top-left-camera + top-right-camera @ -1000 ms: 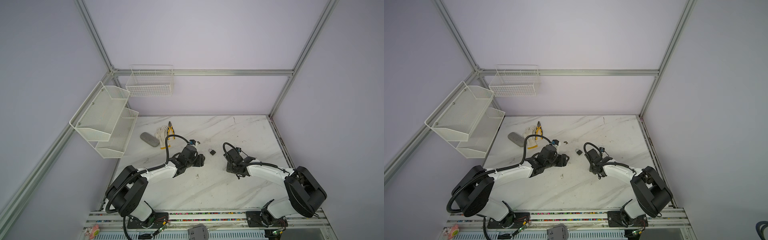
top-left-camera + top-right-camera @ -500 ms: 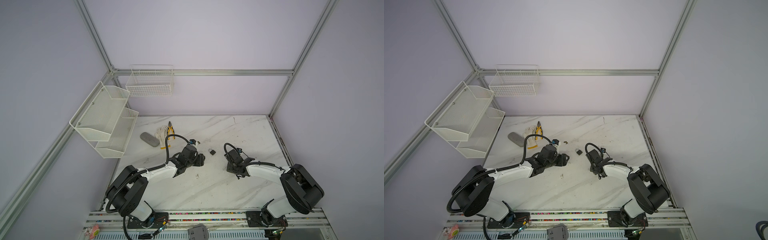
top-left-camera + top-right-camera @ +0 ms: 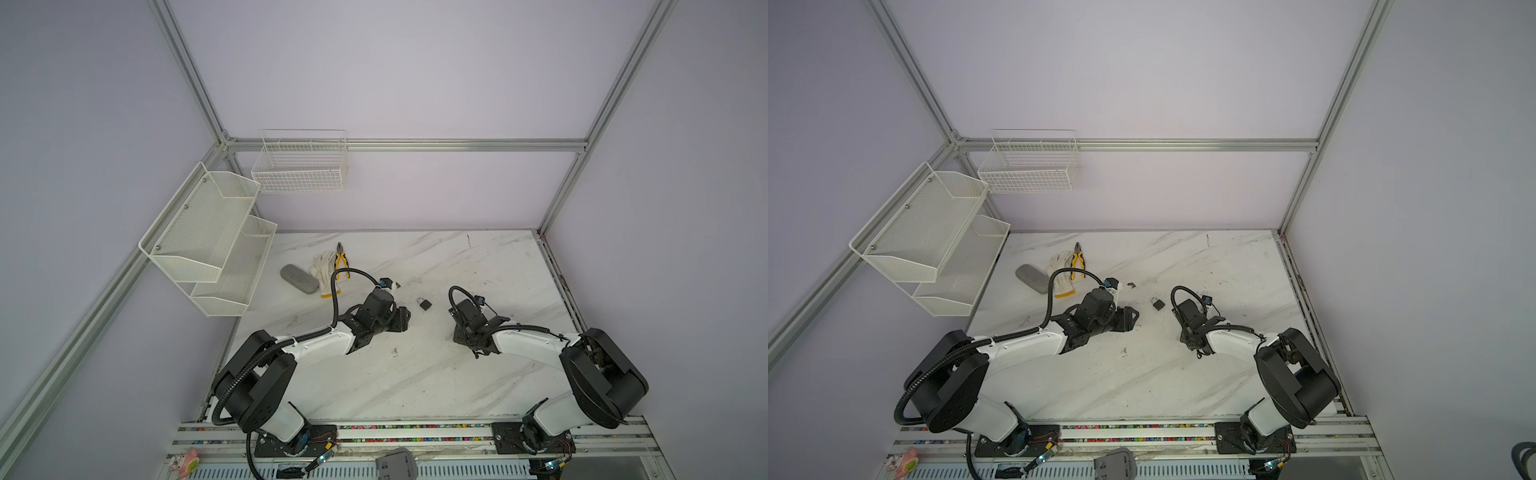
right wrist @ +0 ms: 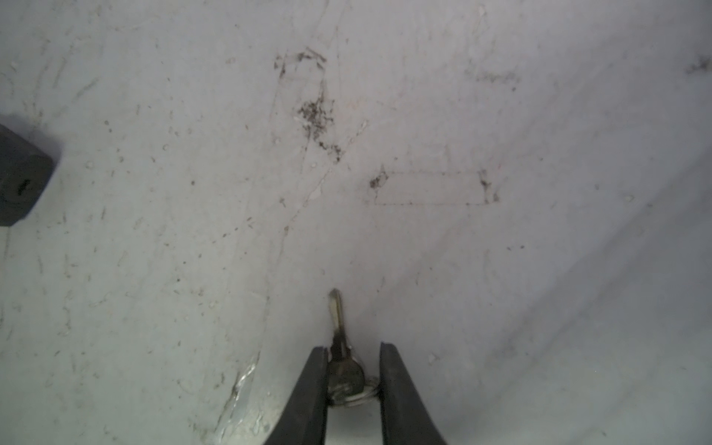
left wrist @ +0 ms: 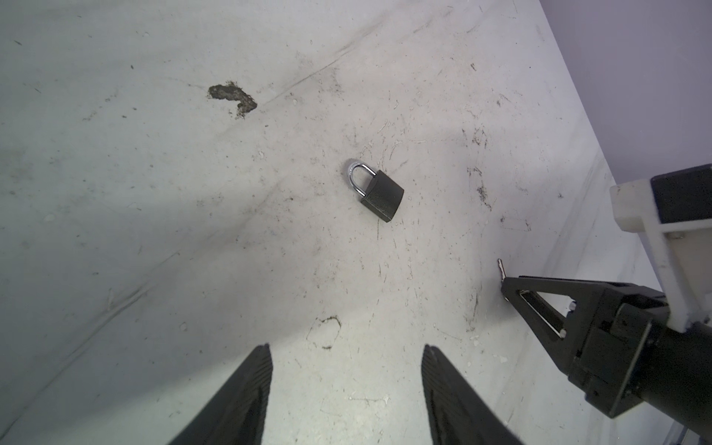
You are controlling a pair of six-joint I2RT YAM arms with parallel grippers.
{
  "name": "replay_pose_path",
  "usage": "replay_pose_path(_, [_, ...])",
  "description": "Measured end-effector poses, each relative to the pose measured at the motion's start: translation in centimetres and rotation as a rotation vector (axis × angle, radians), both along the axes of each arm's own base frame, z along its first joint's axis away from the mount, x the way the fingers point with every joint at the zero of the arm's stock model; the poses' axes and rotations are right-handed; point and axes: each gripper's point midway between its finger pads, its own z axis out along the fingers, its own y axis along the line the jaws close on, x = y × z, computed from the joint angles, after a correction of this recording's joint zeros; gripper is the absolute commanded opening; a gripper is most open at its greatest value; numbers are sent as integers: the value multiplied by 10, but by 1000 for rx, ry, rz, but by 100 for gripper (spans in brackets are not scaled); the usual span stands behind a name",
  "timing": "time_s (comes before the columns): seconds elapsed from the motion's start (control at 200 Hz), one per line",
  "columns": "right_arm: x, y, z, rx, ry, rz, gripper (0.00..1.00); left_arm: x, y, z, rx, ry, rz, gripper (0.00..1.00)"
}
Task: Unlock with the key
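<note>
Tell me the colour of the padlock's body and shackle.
Black body, shiny silver shackle on the padlock; clearest in the left wrist view.

The small silvery key is between the right tool fingers, rounded head on a ring, blade pointing outward.

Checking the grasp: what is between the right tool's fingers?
The key, its head between the right tool fingers, blade sticking out ahead. A small ring sits behind the head, partly covered.
</note>
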Motion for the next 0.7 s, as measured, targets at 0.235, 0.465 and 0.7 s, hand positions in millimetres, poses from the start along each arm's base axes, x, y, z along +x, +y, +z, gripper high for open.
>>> replay_pose_path(0.235, [1, 1, 23, -9, -28, 16, 21, 5, -4, 10, -9, -13, 0, 63])
replay_pose_path(0.465, [10, 26, 76, 39, -136, 125, 20, 8, -9, 21, -62, 25, -20, 62])
replay_pose_path(0.7, [12, 53, 143, 138, -282, 293, 20, 8, -23, 41, -319, 143, -36, 63])
